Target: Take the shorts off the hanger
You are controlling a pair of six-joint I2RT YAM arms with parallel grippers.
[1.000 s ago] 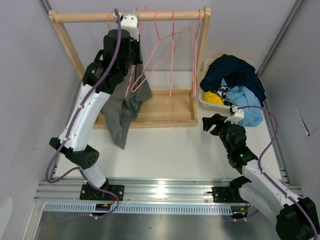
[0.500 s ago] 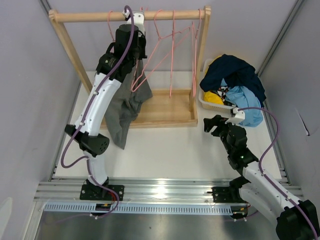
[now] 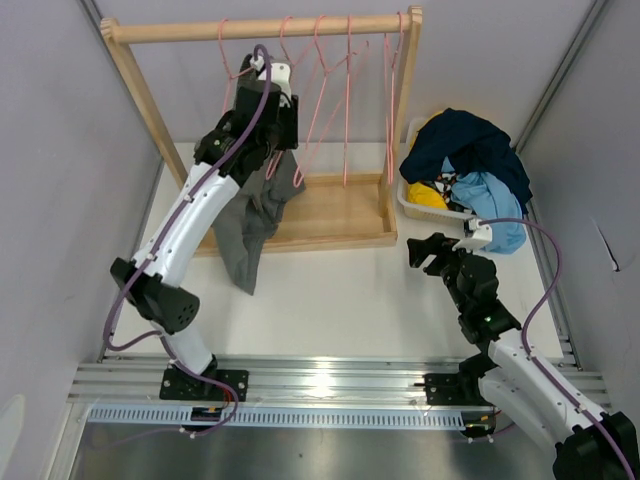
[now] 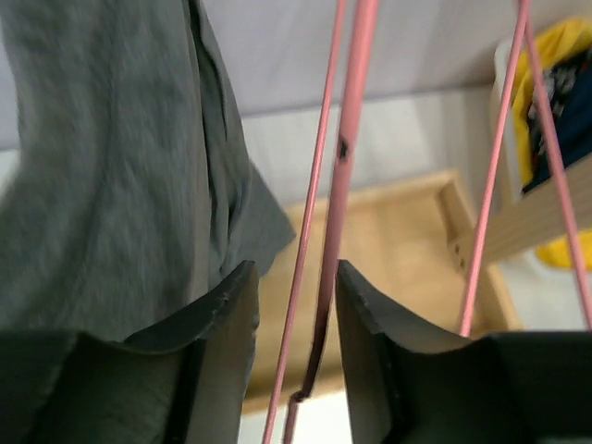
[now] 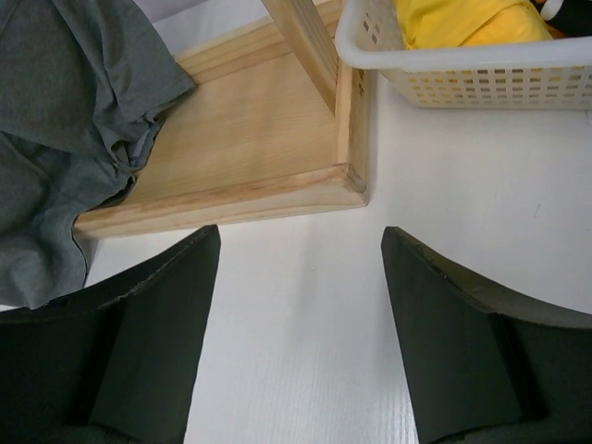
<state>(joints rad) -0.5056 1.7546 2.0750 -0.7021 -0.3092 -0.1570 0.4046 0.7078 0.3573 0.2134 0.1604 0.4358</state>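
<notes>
The left tool [image 4: 294, 273] is raised among the thin pink wire hangers [image 3: 322, 90] that hang from the round wooden rail [image 3: 330, 29] of the clothes rack. In the left wrist view its two dark fingers [image 4: 227, 319] stand apart, and two strands of one pink wire hanger [image 4: 347, 139] run down through the gap. The strands lie closer to the right-hand finger, and nothing is pinched between the fingers. The grey fabric shorts [image 3: 250, 225] hang just beside this tool, on its left in the wrist view, and touch the outer side of the near finger. From above they drape down from under the wrist, across the flat wooden base tray [image 3: 345, 215] of the rack and over its front edge onto the white surface [image 3: 330, 300]. Their top shows above the arm, beside the left pink hanger, but whether a hanger carries them cannot be told.

The right tool [image 5: 298, 236] is low over the surface, near the corner of the base tray and the white plastic basket [image 5: 462, 65] of clothes. Its fingers are spread wide and hold nothing.
</notes>
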